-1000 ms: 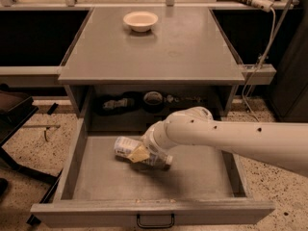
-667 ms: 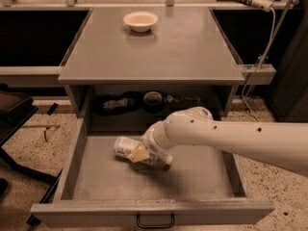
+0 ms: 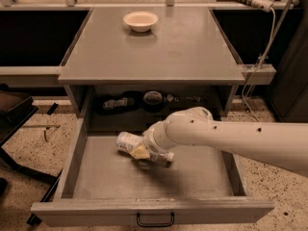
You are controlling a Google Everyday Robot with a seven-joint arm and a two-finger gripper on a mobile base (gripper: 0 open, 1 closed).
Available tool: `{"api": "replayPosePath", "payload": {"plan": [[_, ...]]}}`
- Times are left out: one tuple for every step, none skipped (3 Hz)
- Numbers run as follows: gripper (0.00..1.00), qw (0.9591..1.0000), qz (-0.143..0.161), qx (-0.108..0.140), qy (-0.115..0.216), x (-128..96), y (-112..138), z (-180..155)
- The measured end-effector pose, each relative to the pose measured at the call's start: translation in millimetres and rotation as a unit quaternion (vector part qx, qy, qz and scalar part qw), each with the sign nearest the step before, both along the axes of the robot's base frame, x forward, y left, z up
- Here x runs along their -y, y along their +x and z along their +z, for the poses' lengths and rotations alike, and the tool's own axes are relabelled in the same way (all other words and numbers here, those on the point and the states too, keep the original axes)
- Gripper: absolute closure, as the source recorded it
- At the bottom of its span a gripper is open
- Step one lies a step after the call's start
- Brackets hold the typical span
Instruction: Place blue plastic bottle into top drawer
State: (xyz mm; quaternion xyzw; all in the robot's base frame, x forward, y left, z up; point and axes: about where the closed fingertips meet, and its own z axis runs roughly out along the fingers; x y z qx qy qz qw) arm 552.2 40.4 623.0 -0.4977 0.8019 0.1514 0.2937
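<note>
Low inside drawer [image 3: 98, 179], tool [image 3: 143, 152] over bottle [image 3: 126, 141]

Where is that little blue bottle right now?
The blue plastic bottle lies on its side inside the open top drawer, near its middle, with the robot's hand right over it.

top drawer [image 3: 202, 174] open, gripper [image 3: 144, 153] and blue plastic bottle [image 3: 127, 141] mid-floor, free floor right and front

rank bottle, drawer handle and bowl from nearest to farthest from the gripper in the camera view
The gripper is inside the open drawer.
1. Bottle, at the gripper.
2. Drawer handle, front edge.
3. Bowl, far back on tabletop.
</note>
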Motion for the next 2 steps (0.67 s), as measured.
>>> {"api": "replayPosePath", "payload": {"plan": [[0.00,1.0000,0.000,0.000,0.000,0.0,0.0,0.0],[0.00,1.0000,0.000,0.000,0.000,0.0,0.0,0.0]]}}
